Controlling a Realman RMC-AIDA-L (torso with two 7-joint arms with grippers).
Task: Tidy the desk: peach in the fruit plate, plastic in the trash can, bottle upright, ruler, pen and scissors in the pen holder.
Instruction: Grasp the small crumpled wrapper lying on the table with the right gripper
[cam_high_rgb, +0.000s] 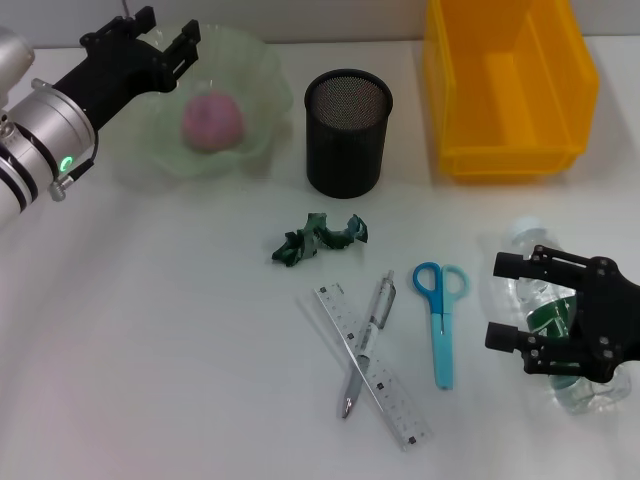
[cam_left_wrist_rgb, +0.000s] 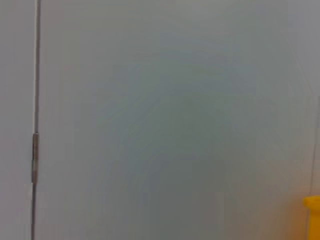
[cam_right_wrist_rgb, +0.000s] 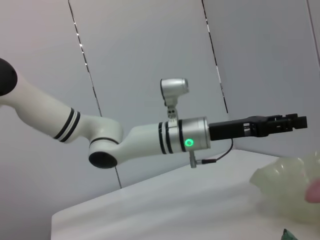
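Right gripper (cam_high_rgb: 512, 302) over the lying bottle (cam_high_rgb: 560, 330)
Its fingers spread wide above the bottle; left gripper (cam_high_rgb: 160, 38), fingers apart, hangs above the fruit plate (cam_high_rgb: 150, 140) holding the peach (cam_high_rgb: 212, 120).

White table (cam_high_rgb: 150, 350) carries plate (cam_high_rgb: 255, 75), holder (cam_high_rgb: 346, 135), bin (cam_high_rgb: 510, 150), ruler (cam_high_rgb: 398, 400), scissors (cam_high_rgb: 441, 320).

Peach (cam_high_rgb: 212, 120) in plate (cam_high_rgb: 262, 70) — left.

No text can be read; the ruler (cam_high_rgb: 372, 365) shows only illegible scale marks.
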